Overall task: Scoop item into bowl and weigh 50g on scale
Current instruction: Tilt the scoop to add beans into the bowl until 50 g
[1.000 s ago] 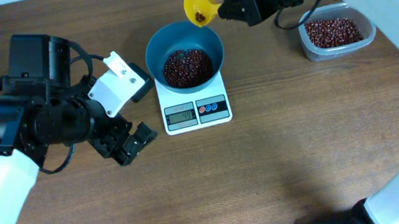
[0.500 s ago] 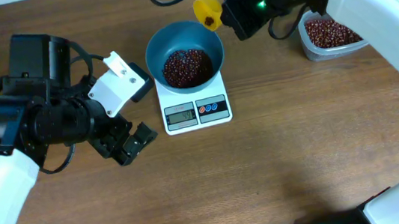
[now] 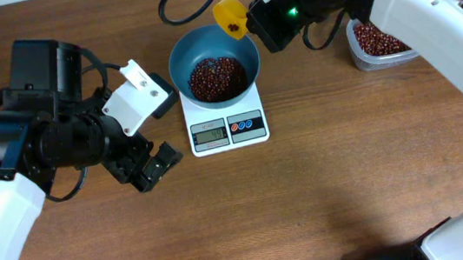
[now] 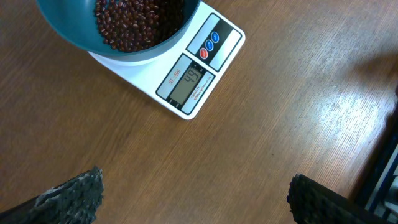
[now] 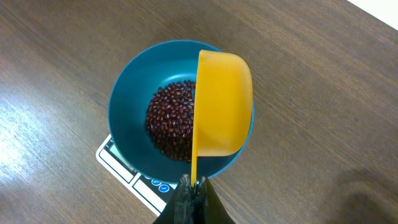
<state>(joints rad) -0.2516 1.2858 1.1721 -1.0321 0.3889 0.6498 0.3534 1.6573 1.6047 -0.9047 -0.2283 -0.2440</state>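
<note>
Wooden tabletop [image 3: 327,198] with white scale [image 3: 229,130] under light-blue bowl [image 3: 178,62] of beans [image 3: 216,77], clear tub [image 3: 381,61] of more far right; right gripper [image 5: 193,190] clamped on yellow scoop [image 5: 224,106], left gripper [image 3: 153,167] gaping, empty.

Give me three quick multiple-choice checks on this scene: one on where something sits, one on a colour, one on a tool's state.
1. Where is the bowl? A on the scale; B beside the scale; C lifted above the scale.
2. What colour is the scoop in the right tool? A red; B yellow; C green.
3. How does the left tool stand? A shut on the scoop; B shut on the bowl; C open, holding nothing.
Answers: 1 A, its base rests on the white platform; 2 B, it is plainly yellow over the bowl; 3 C, its jaws stand wide apart with nothing between.
</note>
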